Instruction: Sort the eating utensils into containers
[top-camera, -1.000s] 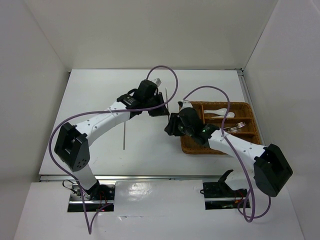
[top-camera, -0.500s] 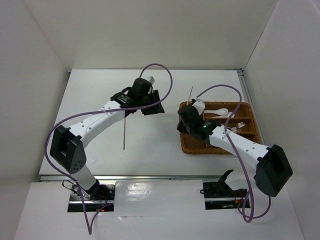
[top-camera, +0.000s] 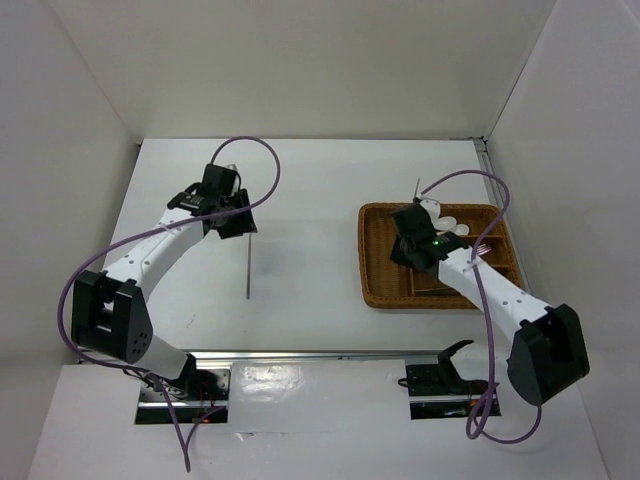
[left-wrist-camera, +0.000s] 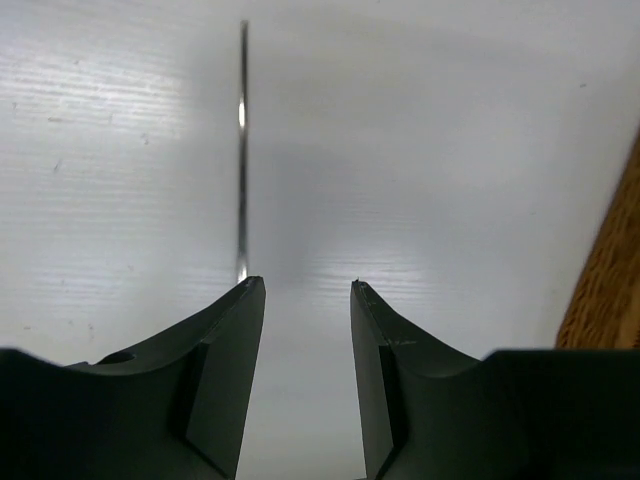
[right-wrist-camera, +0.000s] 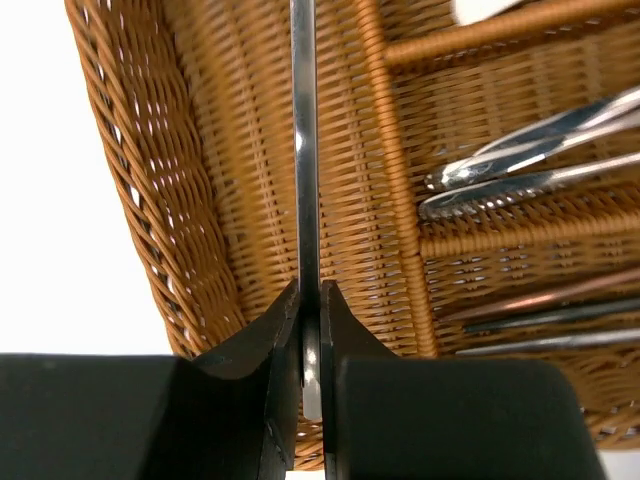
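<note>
Right gripper (right-wrist-camera: 309, 290) clamped on slim silver metal utensil (right-wrist-camera: 303, 150), shaft pointing ahead over brown woven wicker tray (right-wrist-camera: 200, 200) | left gripper (left-wrist-camera: 306, 283) spread, thin grey stick (left-wrist-camera: 241, 150) lengthwise ahead.

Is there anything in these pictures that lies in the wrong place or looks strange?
Yes. One thin metal utensil lies alone on the white table, outside the wicker tray, just ahead of the open left claw. Nothing looks spilled or broken.

No legible text — no labels anywhere
</note>
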